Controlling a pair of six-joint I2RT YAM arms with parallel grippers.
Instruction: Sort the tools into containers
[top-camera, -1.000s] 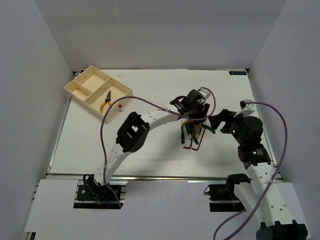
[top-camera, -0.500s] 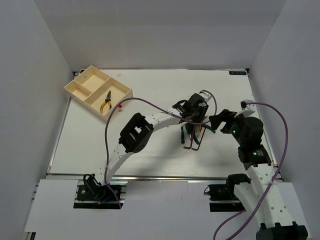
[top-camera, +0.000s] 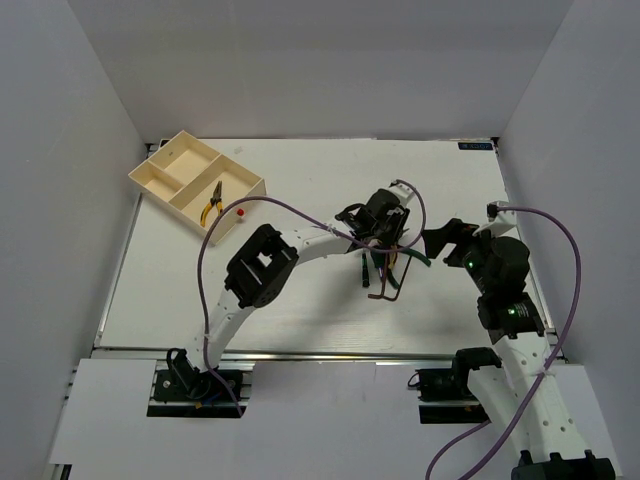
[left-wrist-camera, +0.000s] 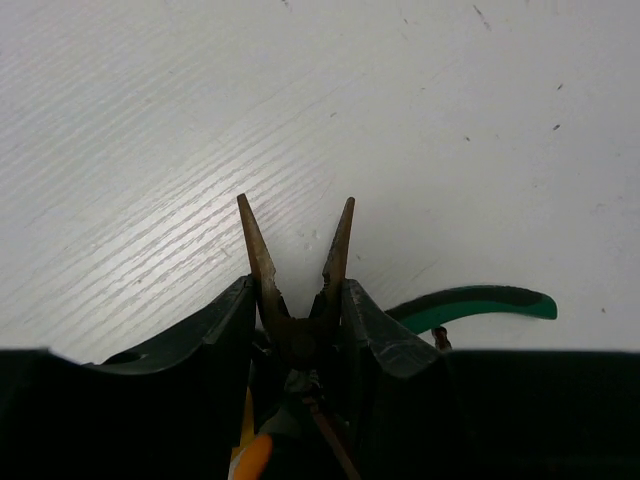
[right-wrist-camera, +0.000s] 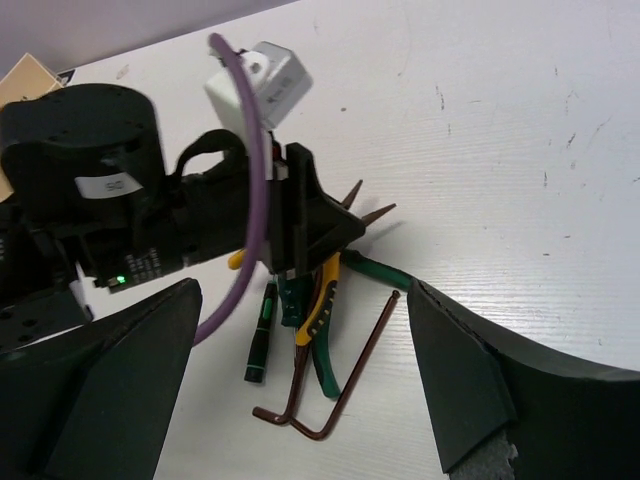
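A pile of tools lies right of the table's middle. In the right wrist view it holds two dark L-shaped hex keys, a thin green-handled screwdriver, green-handled pliers and yellow-handled pliers. My left gripper sits low on the pile. In the left wrist view my left gripper is shut on the head of the yellow-handled pliers, whose nose points forward, spread apart. My right gripper is open and empty, just right of the pile. The cream tray stands at the far left.
Another pair of yellow-handled pliers lies in the tray's near compartment. A tiny red knob sits on the table beside the tray. The left arm's purple cable arcs over the table's middle. White walls close in the table.
My left gripper has moved a little level over the tool pile. The right arm has hardly moved.
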